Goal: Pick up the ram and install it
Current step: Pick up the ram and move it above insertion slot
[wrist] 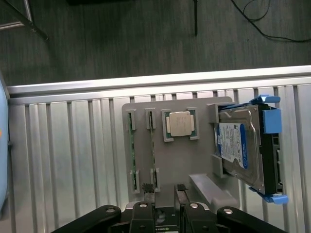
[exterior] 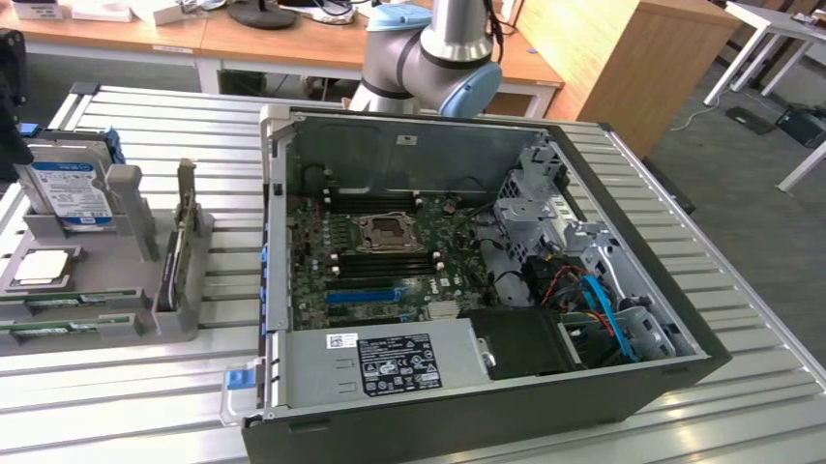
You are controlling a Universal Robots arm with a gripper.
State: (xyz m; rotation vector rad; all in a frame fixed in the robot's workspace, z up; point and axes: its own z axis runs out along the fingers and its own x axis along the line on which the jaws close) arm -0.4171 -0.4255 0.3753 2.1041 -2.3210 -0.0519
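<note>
- Exterior view: an office with wooden desks stands behind a slatted metal worktop (exterior: pixel 722 319). An open case (exterior: pixel 427 387) lies in the middle with its board (exterior: pixel 387 280) facing up. The arm (exterior: pixel 432 48) rises behind it.
- At the exterior view's left sits a grey holder (exterior: pixel 130 319). It carries a drive (exterior: pixel 65 193), a CPU (exterior: pixel 39 266) and two green sticks set on edge. The ram (exterior: pixel 58 304) is the stick nearer the CPU, well apart from the case.
- Wrist view: the camera looks down on the holder (wrist: pixel 194 165). The hand (wrist: pixel 164 196) hovers at its edge, fingers (wrist: pixel 181 194) apart and holding nothing.
- The ram (wrist: pixel 152 145) stands in its slot, one end just beside the hand. A second stick (wrist: pixel 130 119) lies parallel on one side, the CPU (wrist: pixel 180 124) on the other.
- Judged from this, the pick-up is not yet made. A good grasp likely wants one finger on each flat face of the ram. The hand should sit square to the ram and keep clear of the second stick. Then lift straight out of the slot, so the thin ram neither twists nor binds.
</note>
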